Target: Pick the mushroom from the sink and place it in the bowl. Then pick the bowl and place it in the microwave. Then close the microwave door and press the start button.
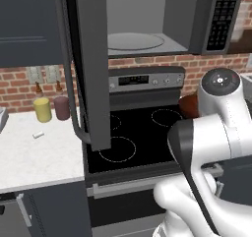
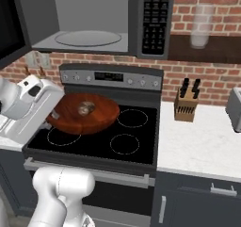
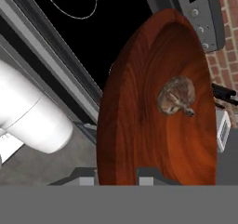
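Red brick wall (image 2: 207, 80) backs a black glass-top stove (image 2: 101, 139) with a silver control panel (image 2: 113, 77). White tabletop (image 2: 202, 146) to its right carries a knife block (image 2: 186, 103). White tabletop (image 1: 34, 152) on the other side carries a yellow canister (image 1: 43, 109) and a maroon canister (image 1: 62, 107). Navy cabinets (image 1: 29, 24) hang above.

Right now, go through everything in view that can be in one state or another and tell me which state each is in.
microwave door: swung wide open.
microwave: cavity empty, only the turntable inside.
bowl: lifted above the stove, tilted, rim gripped by the tool.
mushroom: lying inside the bowl.
tool: shut on the bowl's rim.
stove: burners dark, nothing resting on them.
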You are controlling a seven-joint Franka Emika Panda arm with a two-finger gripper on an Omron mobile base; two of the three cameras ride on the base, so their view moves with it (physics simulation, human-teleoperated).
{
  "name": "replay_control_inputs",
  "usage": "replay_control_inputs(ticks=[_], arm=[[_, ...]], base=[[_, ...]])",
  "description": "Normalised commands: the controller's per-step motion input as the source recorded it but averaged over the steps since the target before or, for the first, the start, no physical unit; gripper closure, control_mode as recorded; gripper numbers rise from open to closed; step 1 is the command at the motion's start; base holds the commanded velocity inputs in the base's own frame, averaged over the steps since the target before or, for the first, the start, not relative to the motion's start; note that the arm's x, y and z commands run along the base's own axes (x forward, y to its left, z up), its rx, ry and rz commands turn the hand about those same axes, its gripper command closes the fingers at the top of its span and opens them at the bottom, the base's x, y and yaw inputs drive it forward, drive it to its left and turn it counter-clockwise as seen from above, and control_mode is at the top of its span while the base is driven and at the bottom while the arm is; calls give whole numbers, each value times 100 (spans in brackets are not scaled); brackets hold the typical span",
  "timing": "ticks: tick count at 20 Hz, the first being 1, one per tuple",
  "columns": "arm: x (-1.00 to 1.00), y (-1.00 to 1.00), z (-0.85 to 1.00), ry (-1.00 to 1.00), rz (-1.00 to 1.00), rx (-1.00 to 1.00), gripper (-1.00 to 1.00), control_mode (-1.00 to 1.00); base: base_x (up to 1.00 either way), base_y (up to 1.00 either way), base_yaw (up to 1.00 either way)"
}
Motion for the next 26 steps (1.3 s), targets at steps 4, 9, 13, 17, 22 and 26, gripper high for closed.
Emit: replay_control_inputs(ticks=[4, 9, 13, 17, 22, 26], arm=[[-2, -1, 28, -11, 9, 11, 100, -100], [80, 3, 66, -7, 22, 7, 100, -100], [100, 28, 71, -9, 18, 0, 100, -100], [100, 36, 55, -18, 19, -2, 100, -100], [90, 27, 51, -15, 12, -5, 100, -100], [98, 11, 17, -9, 5, -4, 100, -100]], base=[[-5, -5, 1], [0, 0, 0], [0, 0, 0], [0, 0, 0], [0, 0, 0], [0, 0, 0]])
